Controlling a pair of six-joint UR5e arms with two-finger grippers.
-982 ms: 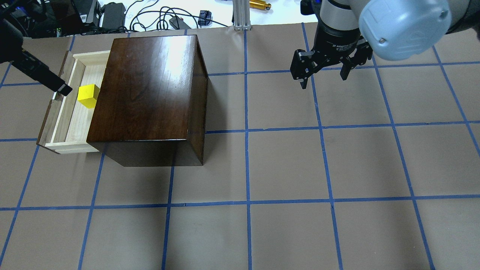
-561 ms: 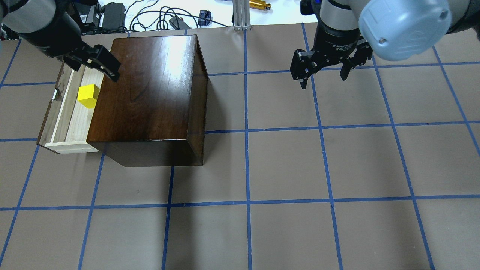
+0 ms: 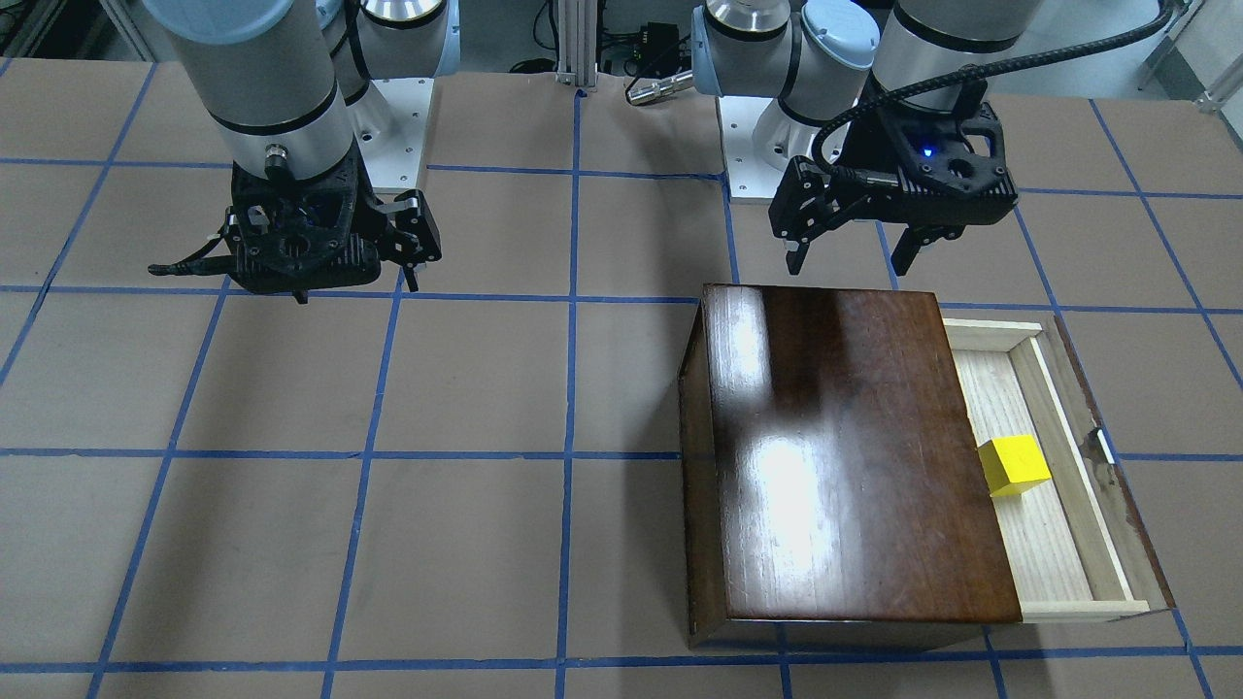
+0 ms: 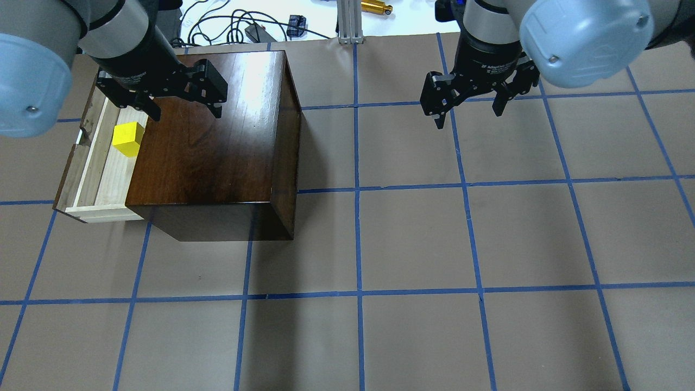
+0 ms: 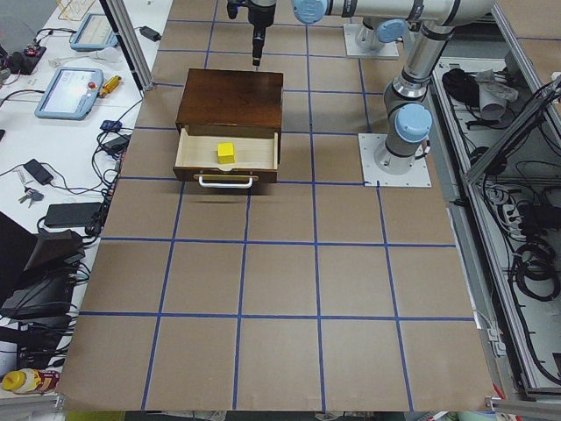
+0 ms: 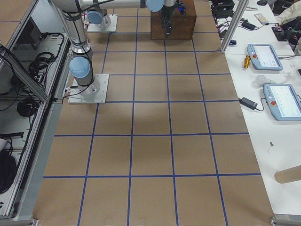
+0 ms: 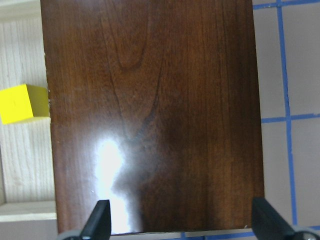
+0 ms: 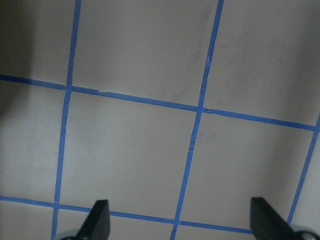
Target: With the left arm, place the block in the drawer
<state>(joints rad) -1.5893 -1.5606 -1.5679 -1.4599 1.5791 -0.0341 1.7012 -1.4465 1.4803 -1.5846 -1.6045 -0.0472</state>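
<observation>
The yellow block [image 4: 128, 139] lies in the open drawer [image 4: 100, 174], which is pulled out of the dark brown cabinet [image 4: 212, 136]. It also shows in the front view [image 3: 1013, 466] and at the left edge of the left wrist view [image 7: 24, 103]. My left gripper [image 4: 186, 114] is open and empty. It hovers above the cabinet top near the edge on the robot's side [image 3: 848, 264], beside the drawer, apart from the block. My right gripper [image 4: 468, 118] is open and empty above bare table.
The cabinet [image 3: 845, 456] stands on the brown table with blue tape lines. The drawer's metal handle [image 5: 225, 181] points away from the cabinet. Cables and devices [image 4: 239, 27] lie beyond the table edge.
My left gripper has swung from beyond the drawer's front panel across the drawer to above the cabinet top. The block and the right arm have not moved.
</observation>
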